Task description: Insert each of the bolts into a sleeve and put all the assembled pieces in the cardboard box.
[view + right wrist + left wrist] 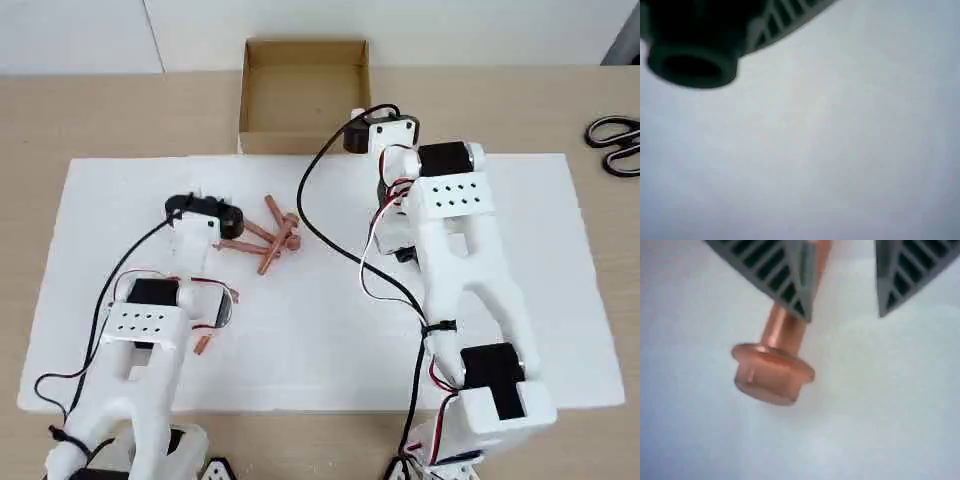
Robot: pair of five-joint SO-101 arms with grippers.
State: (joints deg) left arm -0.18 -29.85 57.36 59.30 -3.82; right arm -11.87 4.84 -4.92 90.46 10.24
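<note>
The counter (pixel 60 110) carries a white foam sheet (pixel 300 350), with the cardboard box (pixel 243 100) at its far edge and nothing visible inside it. We judge the step in hand to be the first pick: no bolt is joined to a sleeve yet. The loose bolts (pixel 270 235) lie on the sheet left of its middle. The left gripper (pixel 844 315) hangs just above one bolt (pixel 772 372) with its jaws spread, and the shank runs under one jaw. A black sleeve (pixel 692 70) sits at the right gripper (pixel 775 25), bore facing outward – we cannot tell whether it is clamped. The next move calls for centring the shank between the jaws, then closing – an off-centre grasp would probably roll the bolt aside.
</note>
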